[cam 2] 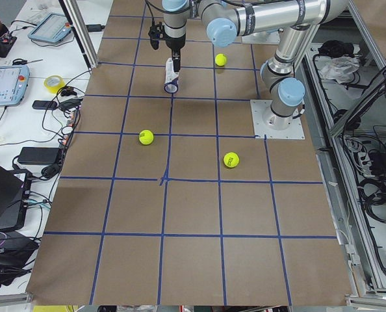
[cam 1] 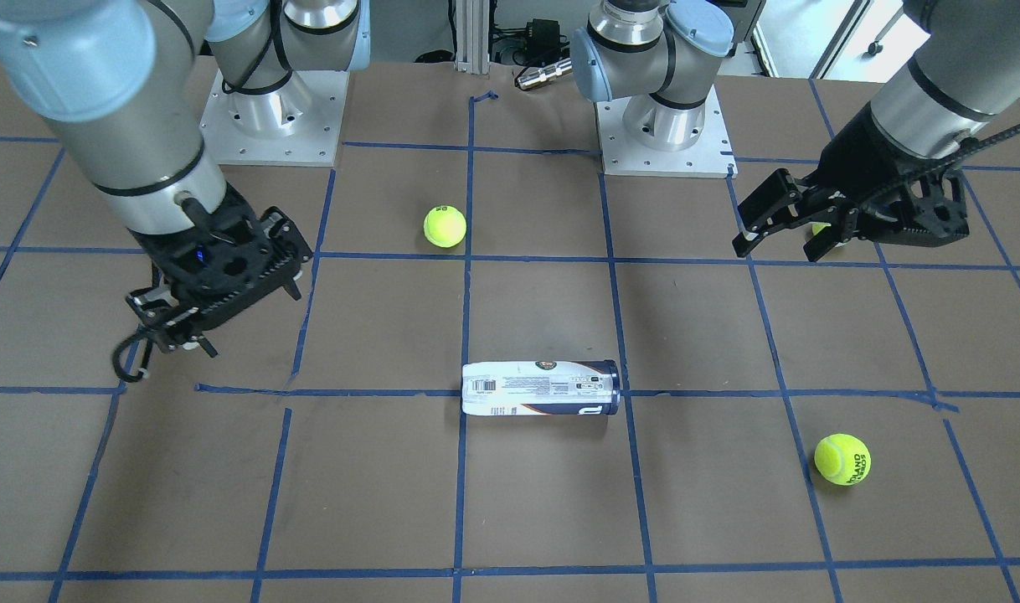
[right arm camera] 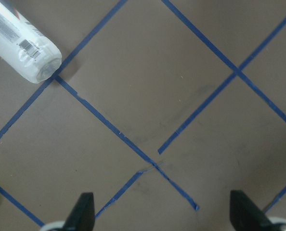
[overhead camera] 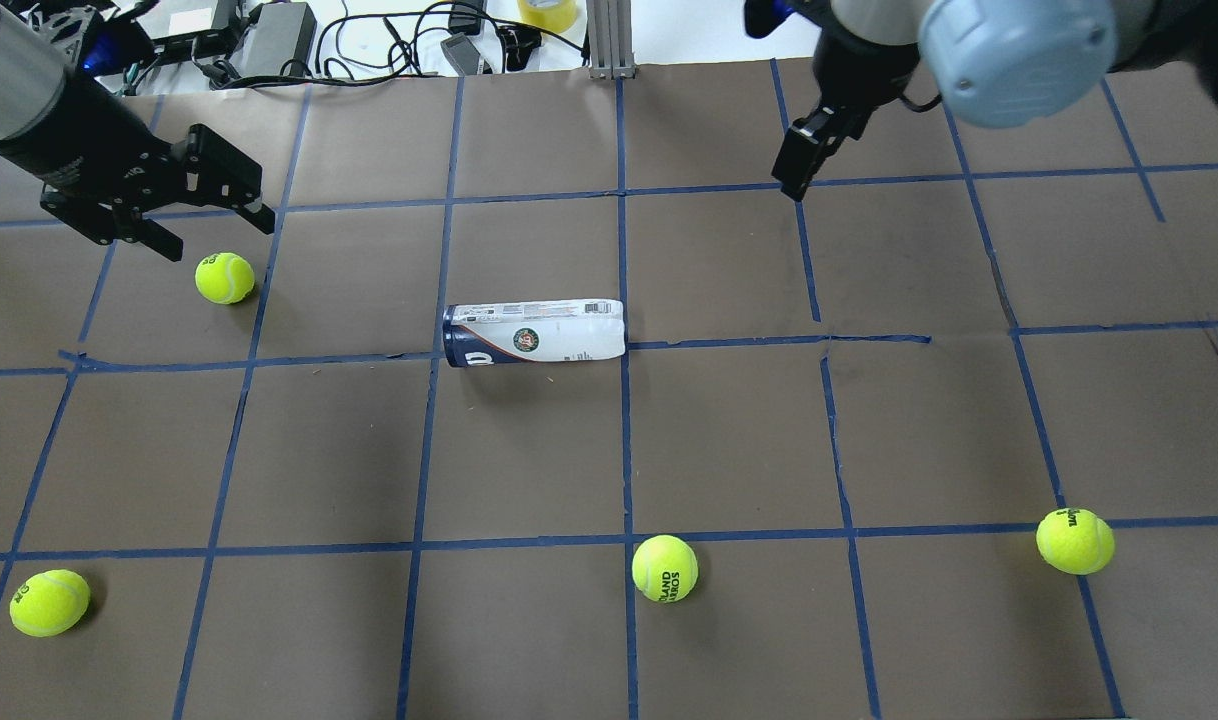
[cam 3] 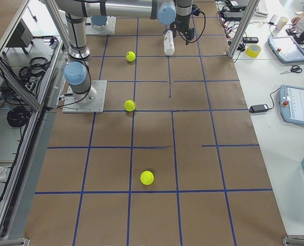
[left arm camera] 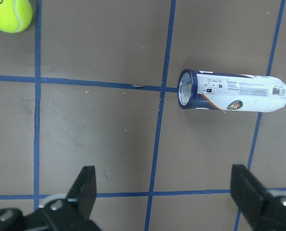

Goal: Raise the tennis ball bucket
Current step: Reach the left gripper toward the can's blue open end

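- The tennis ball bucket (overhead camera: pixel 534 334) lay on its side near the middle of the table (overhead camera: pixel 729 430), right on a blue tape line (overhead camera: pixel 749 341). Nothing held it.
- The left gripper (left arm camera: pixel 164 179) hung in the air with its two fingers spread wide and nothing between them. It was well apart from the bucket.
- The right gripper (right arm camera: pixel 162 202) was spread wide and empty too, and it was also well apart from the bucket.
- I think the bucket could roll away. It was round and lay flat, so one bump from a finger might push it off along the table.
- I think it could also slip out. Its skin looked smooth and shiny, so a weak squeeze might let it slide down. A grab near one end might make the long tube tip.
- A very hard squeeze might dent it, because the wall looked thin.
- A tennis ball (overhead camera: pixel 224 277) sat near the left gripper, and a low move might knock it.
- The bucket was a long, slim tube, white with small print and a round badge, and dark blue at one end.
- The balls looked yellow and fuzzy. The table top looked brown, flat and dull, like paper.
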{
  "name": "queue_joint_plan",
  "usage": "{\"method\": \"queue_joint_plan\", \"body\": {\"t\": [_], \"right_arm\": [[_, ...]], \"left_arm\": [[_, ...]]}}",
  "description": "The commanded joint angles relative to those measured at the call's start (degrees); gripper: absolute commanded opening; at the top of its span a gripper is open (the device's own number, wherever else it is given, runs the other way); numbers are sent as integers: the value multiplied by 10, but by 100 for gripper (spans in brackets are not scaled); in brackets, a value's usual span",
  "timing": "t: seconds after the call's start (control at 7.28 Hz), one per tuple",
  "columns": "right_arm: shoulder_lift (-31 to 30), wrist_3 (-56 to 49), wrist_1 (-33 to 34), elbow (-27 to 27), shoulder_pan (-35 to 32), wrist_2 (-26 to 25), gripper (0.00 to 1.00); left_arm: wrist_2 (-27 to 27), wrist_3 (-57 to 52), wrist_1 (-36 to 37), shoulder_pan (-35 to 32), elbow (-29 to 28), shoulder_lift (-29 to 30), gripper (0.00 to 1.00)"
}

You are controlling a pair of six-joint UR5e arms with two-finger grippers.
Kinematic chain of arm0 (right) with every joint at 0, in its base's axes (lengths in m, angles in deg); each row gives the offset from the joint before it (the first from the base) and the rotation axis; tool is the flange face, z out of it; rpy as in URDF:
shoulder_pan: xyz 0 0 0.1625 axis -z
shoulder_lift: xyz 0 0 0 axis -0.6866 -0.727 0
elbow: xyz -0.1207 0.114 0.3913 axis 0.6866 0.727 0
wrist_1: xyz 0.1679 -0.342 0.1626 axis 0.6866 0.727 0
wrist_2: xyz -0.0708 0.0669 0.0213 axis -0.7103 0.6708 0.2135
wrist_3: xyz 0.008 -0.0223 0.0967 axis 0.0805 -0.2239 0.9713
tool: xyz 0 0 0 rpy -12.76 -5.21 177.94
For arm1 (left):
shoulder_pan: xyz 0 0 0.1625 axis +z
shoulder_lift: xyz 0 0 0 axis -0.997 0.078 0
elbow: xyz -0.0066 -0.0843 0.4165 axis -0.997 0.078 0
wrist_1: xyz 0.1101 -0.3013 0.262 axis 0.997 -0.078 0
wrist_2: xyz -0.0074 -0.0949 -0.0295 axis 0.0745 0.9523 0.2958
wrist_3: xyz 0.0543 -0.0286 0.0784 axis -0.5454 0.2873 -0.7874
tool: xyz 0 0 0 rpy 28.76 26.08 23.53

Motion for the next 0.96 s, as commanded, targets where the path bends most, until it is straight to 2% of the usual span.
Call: {"method": "queue_joint_plan", "body": {"t": [0.0,0.27,0.41,0.55,0.69,0.82], "right_arm": [[-31,81,-34,6,28,-12,100],[-31,157,-40,8,46,-4,100],[-46,184,-64,7,47,-28,100],[-51,230,-69,4,46,-30,100],[-50,244,-63,5,46,-25,100],[-48,242,-64,3,46,-31,100]], "left_arm": [[95,3,28,-1,39,18,100],[128,-2,74,0,80,47,100],[136,-5,103,0,97,62,100],[146,-4,127,0,116,78,100],[195,-6,135,0,127,94,100],[201,-7,161,-1,128,106,100]]}}
